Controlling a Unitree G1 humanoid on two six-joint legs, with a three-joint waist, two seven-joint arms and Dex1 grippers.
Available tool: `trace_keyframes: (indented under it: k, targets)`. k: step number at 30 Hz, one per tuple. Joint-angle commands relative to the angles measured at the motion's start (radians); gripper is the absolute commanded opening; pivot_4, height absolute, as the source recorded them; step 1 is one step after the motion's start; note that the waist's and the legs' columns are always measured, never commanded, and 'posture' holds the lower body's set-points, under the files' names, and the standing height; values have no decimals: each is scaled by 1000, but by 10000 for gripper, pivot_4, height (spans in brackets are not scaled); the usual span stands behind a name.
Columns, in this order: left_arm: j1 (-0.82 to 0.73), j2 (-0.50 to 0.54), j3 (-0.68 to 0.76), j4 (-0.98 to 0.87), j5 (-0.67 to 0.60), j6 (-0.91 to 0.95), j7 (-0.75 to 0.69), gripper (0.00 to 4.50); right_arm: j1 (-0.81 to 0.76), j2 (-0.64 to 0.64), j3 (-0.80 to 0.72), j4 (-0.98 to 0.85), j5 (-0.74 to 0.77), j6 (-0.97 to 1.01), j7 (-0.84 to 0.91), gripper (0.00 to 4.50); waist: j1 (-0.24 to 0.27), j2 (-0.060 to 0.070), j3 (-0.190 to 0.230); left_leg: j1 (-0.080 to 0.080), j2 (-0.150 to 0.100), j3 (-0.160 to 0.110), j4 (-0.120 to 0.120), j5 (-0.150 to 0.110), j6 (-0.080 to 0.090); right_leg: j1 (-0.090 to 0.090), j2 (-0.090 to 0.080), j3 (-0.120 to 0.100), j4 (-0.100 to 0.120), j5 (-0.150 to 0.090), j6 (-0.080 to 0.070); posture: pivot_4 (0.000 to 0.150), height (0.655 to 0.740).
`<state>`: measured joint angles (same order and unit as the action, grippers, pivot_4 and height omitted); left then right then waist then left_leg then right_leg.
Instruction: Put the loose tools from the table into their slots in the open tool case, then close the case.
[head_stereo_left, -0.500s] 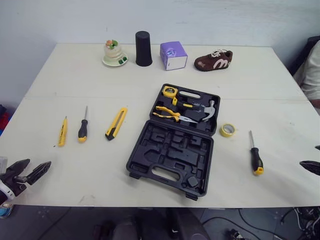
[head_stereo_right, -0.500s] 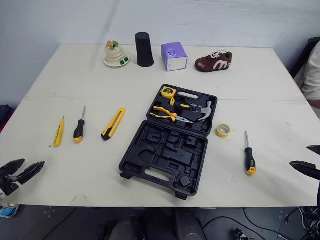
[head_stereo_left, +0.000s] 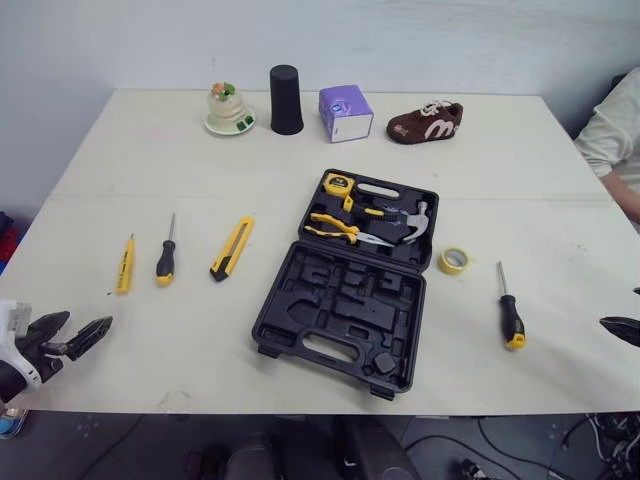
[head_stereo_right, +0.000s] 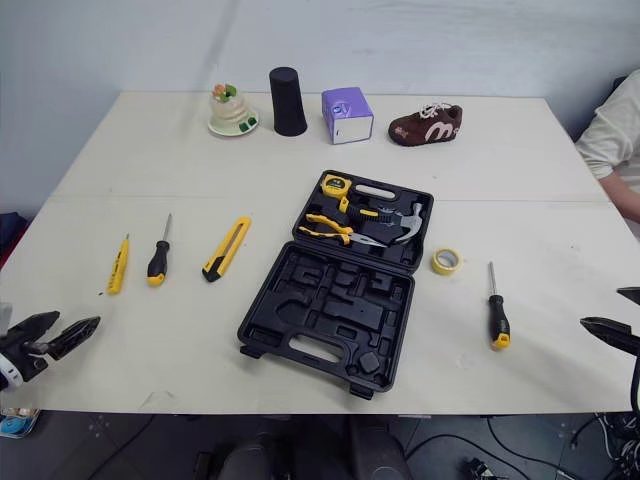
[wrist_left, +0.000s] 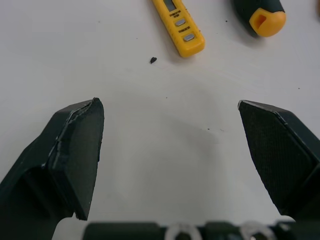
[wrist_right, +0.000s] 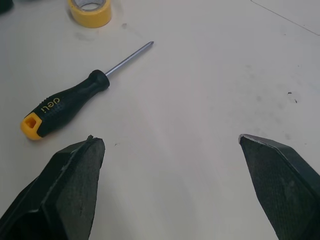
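Both sets of jaws stand wide apart and empty, I judge ready for a first pick. The left jaws hover low over the counter's (head_stereo_left: 150, 150) near edge, well left of the tool case (head_stereo_left: 272, 325). The right jaws hang at the near edge, well right of it.

The case lies open and flat, so its slots face up. The half nearer the robot is all bare slots. The far half holds a tape measure (head_stereo_left: 340, 184), pliers (head_stereo_left: 335, 228) and a hammer (head_stereo_left: 410, 220).

Left of the case, in a row, lie a utility knife (head_stereo_left: 232, 248), then the left-hand screwdriver (head_stereo_left: 166, 255), then a yellow tester pen (head_stereo_left: 124, 264), which is closest to the left jaws. Just right of the case sits a tape roll (head_stereo_left: 455, 260). Right of it is the right-hand screwdriver (head_stereo_left: 510, 310), handle toward the right jaws. With tools on both sides, each arm likely serves its own side.

Beyond the case stand a black cup (head_stereo_left: 287, 98), a purple box (head_stereo_left: 345, 111), a brown shoe (head_stereo_left: 427, 120) and a small ornament (head_stereo_left: 228, 107), none of them tools. No loose tool is stowed yet and the lid is open.
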<state>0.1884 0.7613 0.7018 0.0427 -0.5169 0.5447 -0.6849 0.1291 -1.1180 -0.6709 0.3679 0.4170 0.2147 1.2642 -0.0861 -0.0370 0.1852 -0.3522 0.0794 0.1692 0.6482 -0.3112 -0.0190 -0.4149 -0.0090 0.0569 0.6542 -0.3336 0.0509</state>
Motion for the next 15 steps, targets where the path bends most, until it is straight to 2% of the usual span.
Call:
trace_keyframes:
  k: [1, 15]
  targets:
    - [-15, 3, -3, -30, 6, -7, 16, 44785, -10, 13, -25, 9, 5, -26, -16, 45000, 0, 0, 0, 0, 0, 0, 0, 0, 0, 0, 0, 0, 0, 0, 0, 1500, 7339]
    - [-26, 34, -13, -16, 17, 7, 0, 44785, 15, 47, -29, -40, 7, -27, -63, 45000, 1, 0, 0, 0, 0, 0, 0, -1, 0, 1, 0, 0, -1, 0, 0, 1500, 7339]
